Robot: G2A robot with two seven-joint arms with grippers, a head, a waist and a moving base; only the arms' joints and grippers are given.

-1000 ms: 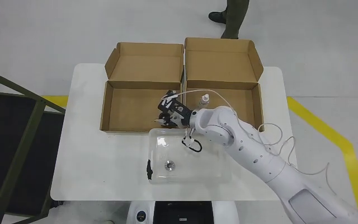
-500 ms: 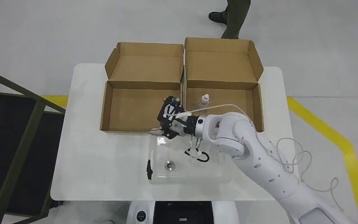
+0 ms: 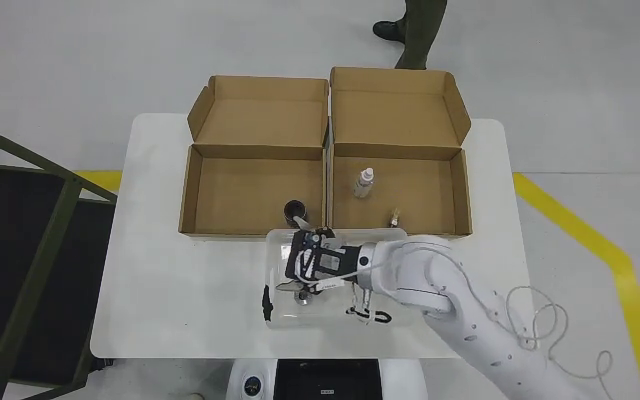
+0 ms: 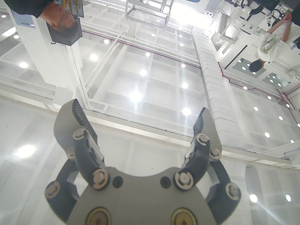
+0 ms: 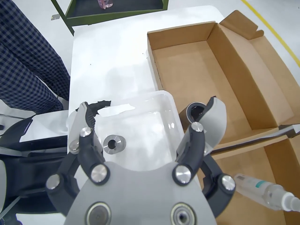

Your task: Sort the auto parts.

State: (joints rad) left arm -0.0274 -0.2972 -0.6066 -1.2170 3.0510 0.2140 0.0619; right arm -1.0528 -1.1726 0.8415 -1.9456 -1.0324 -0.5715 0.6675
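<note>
Risk: steel bushing (image 5: 114, 144) lies nearer one finger; off-centre closing could send it skidding across the clear tray (image 5: 172, 108).
Right gripper (image 5: 150, 108): fingers spread wide, empty, above the bushing at tray's 8 o'clock.
Left gripper (image 4: 140, 113): fingers wide apart, empty, facing ceiling (image 4: 164, 71).

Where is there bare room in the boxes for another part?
Left box: nearly all its floor, away from the black ring in the near corner. Right box: the end beyond the small bottle. The clear tray is mostly empty under the right pincer.
</note>
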